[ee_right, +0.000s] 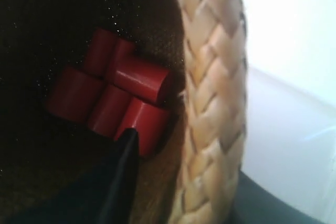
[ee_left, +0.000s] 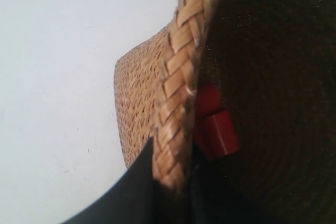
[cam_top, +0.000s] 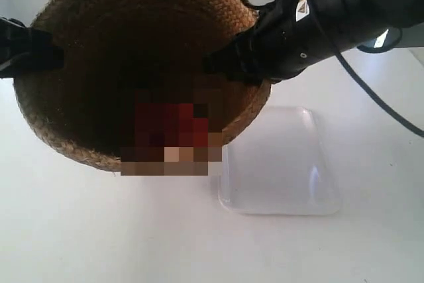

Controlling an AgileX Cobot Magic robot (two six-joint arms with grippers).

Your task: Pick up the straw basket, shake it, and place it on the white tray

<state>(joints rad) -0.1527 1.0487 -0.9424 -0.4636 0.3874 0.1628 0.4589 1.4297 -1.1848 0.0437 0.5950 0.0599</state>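
Observation:
The straw basket (cam_top: 63, 120) hangs in the air, tipped so its dark inside faces the exterior camera. It is held at opposite sides of its braided rim. The arm at the exterior view's left (cam_top: 30, 51) grips one side and the arm at the exterior view's right (cam_top: 228, 61) grips the other. My left gripper (ee_left: 170, 169) is shut on the rim (ee_left: 181, 77), one finger outside and one inside. My right gripper (ee_right: 191, 182) pinches the rim (ee_right: 212, 93) the same way. The white tray (cam_top: 285, 164) lies flat on the table, below and beside the basket, with nothing on it.
Several red cylinders (ee_right: 113, 95) lie clustered inside the basket (ee_left: 215, 129); in the exterior view that spot is blurred out. The table top (cam_top: 99, 230) is plain white. A black cable (cam_top: 371, 94) trails from the arm at the exterior view's right.

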